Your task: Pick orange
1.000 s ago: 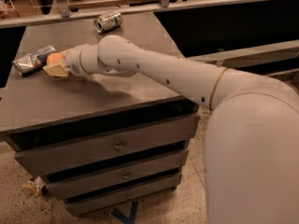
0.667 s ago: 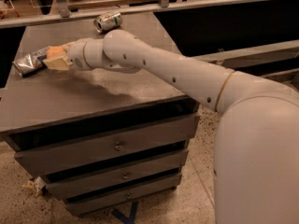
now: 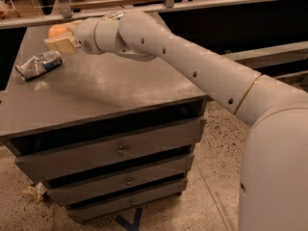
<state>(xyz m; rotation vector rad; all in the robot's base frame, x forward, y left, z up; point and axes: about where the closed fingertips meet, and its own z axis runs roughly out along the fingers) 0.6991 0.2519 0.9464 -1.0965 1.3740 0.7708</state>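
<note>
camera view: the white arm's two-finger end effector (image 3: 61,34) sits toward 11 o'clock over the dark grey drawer-fronted bench (image 3: 120,90); a second ago it was lower and nearer, just beside the crumpled silver foil bag (image 3: 37,65), which now lies well apart from it at 9 o'clock; the small round orange fruit (image 3: 55,31) shows between the tan finger pads (image 3: 62,44), one above and one below it, so the fingers look closed down to the fruit's width and gripping it; the fruit seems to have travelled with the end effector, up and away from the bag; i judge the grasp made and the lift under way, though clearance from the bench top is not plain.
</note>
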